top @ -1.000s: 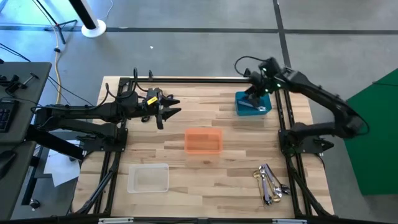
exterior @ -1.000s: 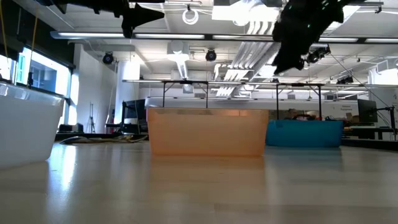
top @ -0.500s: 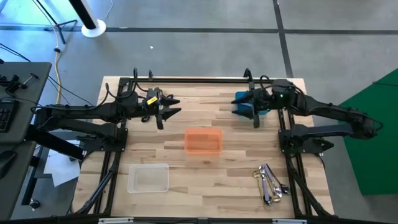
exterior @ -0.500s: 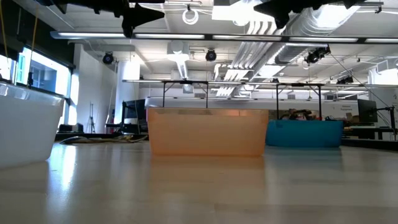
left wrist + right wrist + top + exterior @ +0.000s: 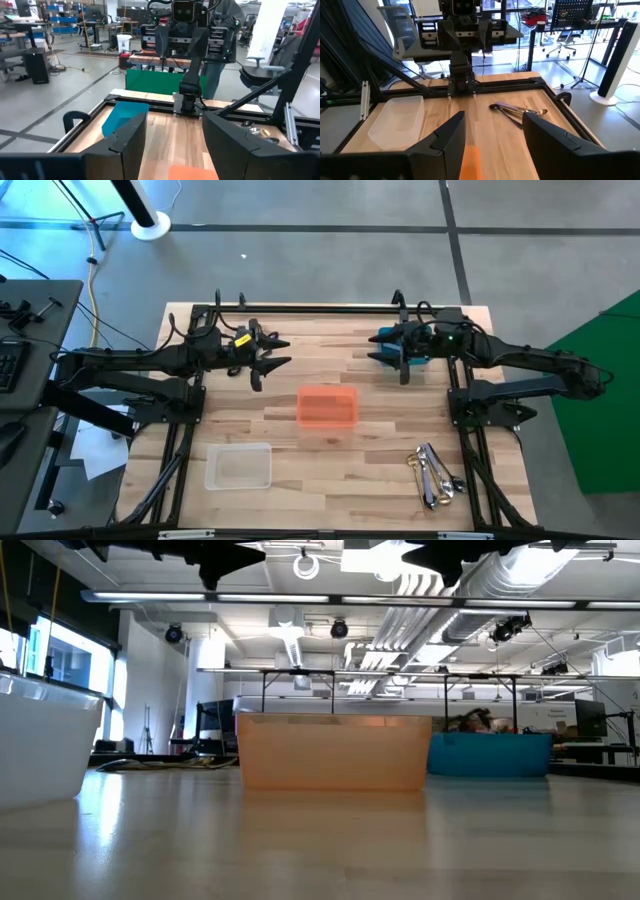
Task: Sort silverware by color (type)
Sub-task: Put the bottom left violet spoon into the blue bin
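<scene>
Both arms are hovering above the far half of the tabletop (image 5: 380,430), the left tool (image 5: 272,356) and right tool (image 5: 392,352) each partly open and carrying nothing. The remaining silverware (image 5: 432,472) is lying heaped near the tabletop's near right corner, well apart from the orange bin (image 5: 326,407), clear bin (image 5: 238,466) and blue bin (image 5: 420,360).

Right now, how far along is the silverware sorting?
Some silverware is already in the blue bin; the orange plastic bin and clear plastic bin show no cutlery; the blue bin is mostly hidden. Nothing is in hand: left gripper and right gripper hover open. The rest of the metal silverware remains.
</scene>
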{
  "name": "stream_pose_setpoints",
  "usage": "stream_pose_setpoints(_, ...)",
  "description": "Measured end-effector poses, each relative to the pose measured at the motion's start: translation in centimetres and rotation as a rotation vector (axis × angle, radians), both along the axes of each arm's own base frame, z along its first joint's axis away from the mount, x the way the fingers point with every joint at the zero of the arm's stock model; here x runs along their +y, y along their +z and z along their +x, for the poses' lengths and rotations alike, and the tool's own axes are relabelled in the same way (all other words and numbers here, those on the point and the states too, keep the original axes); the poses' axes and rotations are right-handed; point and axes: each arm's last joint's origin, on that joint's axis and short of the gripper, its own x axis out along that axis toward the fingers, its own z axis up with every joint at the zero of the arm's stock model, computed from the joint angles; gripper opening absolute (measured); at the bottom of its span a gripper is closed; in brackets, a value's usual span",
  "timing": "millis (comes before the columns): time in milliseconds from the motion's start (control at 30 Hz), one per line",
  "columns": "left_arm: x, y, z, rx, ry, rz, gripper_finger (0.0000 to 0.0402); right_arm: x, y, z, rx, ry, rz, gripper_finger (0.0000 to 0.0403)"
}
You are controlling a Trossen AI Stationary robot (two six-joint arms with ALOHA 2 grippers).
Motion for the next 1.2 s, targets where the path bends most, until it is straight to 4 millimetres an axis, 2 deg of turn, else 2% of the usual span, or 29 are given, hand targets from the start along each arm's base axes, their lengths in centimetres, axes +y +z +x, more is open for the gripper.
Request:
stream_pose_setpoints(267, -0.05, -0.18, 0.00, 0.040, -0.016, 0.152, 0.0181, 0.00, 0.01, 0.00, 0.000, 0.000, -0.005, 0.0181)
stream_pose_setpoints(967, -0.02, -0.37, -0.01, 0.051, -0.007, 0.090, 0.0181, 0.00, 0.01, 0.00, 0.000, -0.001, 0.002, 0.0181)
stream_pose_setpoints(1100, -0.01, -0.34, -0.01, 0.048, -0.004, 0.090, 0.0181, -0.04, -0.02, -0.02, 0.001, -0.031, 0.097, 0.0181)
stream_pose_setpoints(1200, -0.01, -0.33, -0.01, 0.047, -0.004, 0.091, 0.0181, 0.06, -0.05, -0.39, 0.106, -0.055, 0.219, 0.0181)
